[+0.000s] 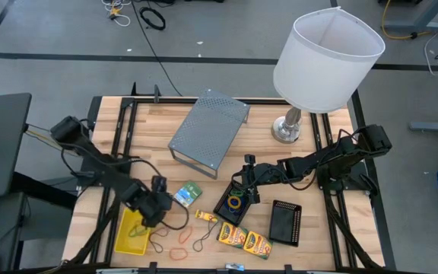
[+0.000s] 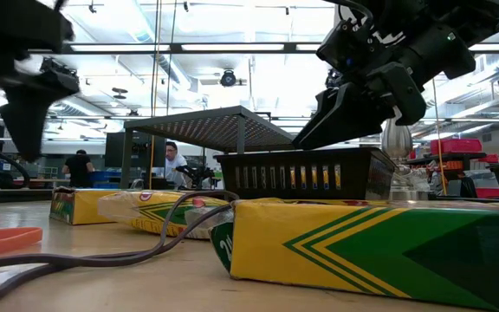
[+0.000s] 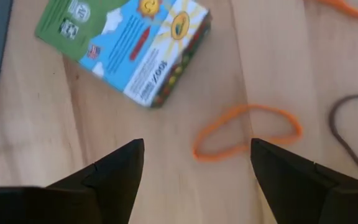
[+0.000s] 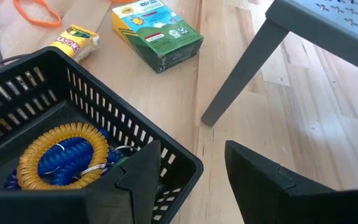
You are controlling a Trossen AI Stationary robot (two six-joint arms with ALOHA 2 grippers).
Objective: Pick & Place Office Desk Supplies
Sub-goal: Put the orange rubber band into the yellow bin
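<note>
**Two arms over scattered desk supplies**

The left gripper (image 3: 194,165), fingers wide and empty, hovers above an orange rubber band (image 3: 247,130) beside the green-white packet (image 3: 126,46). The right gripper (image 4: 191,165) straddles the rim of a black mesh tray (image 4: 67,68) holding coiled loops (image 4: 64,155).

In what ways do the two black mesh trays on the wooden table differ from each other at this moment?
The black mesh tray near the table's middle holds yellow and blue coiled loops; the black mesh tray nearer the right side shows nothing inside from above. The right gripper sits at the first tray's rim, while nothing touches the second. The first lies askew, the second nearly straight. Both are small, dark and rectangular.
</note>
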